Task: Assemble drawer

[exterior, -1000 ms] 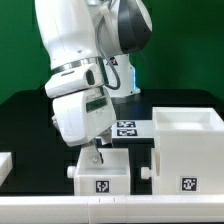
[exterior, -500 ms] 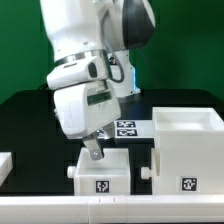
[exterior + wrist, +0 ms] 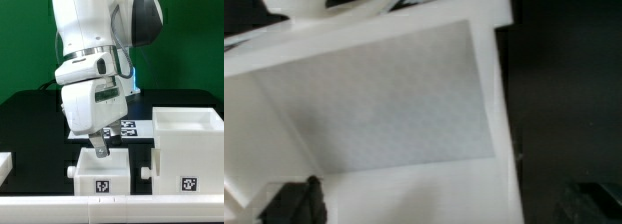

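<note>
A small white tray (image 3: 100, 172) with a tag on its front stands at the front middle of the table. The large white cube-shaped housing (image 3: 190, 150), open on top, stands just to the exterior view's right of it. My gripper (image 3: 100, 148) hangs just above the tray's top edge. In the wrist view the pale tray (image 3: 393, 110) fills most of the picture and its knob (image 3: 322, 8) shows at the edge. My gripper (image 3: 441, 203) is open, with its dark fingers (image 3: 295, 203) far apart and nothing between them but the tray below.
The marker board (image 3: 127, 128) lies on the black table behind the tray. Another white part (image 3: 5, 163) shows at the exterior view's left edge. A green wall stands behind the table.
The arm has shifted toward the exterior view's right and risen a little, so the fingers are higher over the tray. The tray and the housing have not moved.
</note>
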You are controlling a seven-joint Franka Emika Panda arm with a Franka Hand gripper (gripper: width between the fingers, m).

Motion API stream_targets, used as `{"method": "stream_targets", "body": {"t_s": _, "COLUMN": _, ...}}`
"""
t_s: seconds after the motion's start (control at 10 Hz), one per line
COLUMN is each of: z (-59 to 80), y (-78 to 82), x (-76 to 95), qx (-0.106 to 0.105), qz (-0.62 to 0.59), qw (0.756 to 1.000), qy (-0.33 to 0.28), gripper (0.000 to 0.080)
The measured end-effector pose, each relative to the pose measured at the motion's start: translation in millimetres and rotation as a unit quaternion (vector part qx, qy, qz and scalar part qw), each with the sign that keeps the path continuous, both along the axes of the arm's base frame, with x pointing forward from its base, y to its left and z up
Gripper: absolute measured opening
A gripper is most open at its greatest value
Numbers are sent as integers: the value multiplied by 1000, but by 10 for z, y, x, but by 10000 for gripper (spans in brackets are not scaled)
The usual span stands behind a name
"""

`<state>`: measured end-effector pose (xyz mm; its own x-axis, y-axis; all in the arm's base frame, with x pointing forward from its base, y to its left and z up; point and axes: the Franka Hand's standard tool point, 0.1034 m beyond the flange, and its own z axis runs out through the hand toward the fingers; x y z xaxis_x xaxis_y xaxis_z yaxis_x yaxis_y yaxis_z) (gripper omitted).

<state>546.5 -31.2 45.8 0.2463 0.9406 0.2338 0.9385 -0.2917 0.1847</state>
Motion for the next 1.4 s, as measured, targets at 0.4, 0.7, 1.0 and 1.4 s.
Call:
{"method": "stream_targets", "body": {"t_s": 0.4, "z": -27, "y": 112, "x": -71, "qx": -37, "qz": 96, "qw": 994, "qy": -24, "gripper": 649}}
{"method": "stream_targets", "body": {"t_s": 0.7, "z": -21, "y": 109, "x": -60, "qx": -37, "qz": 94, "qw": 995, "qy": -25, "gripper": 649}}
{"method": "stream_targets", "body": {"t_s": 1.0, "z": 8, "y": 127, "x": -32, "qx": -43, "qz": 90, "qw": 994, "qy": -34, "gripper": 649}}
{"method": "stream_targets", "body": {"t_s": 1.4, "z": -42, "y": 123, "x": -59, "qx": -42, "qz": 83, "qw": 995, "qy": -23, "gripper": 649}}
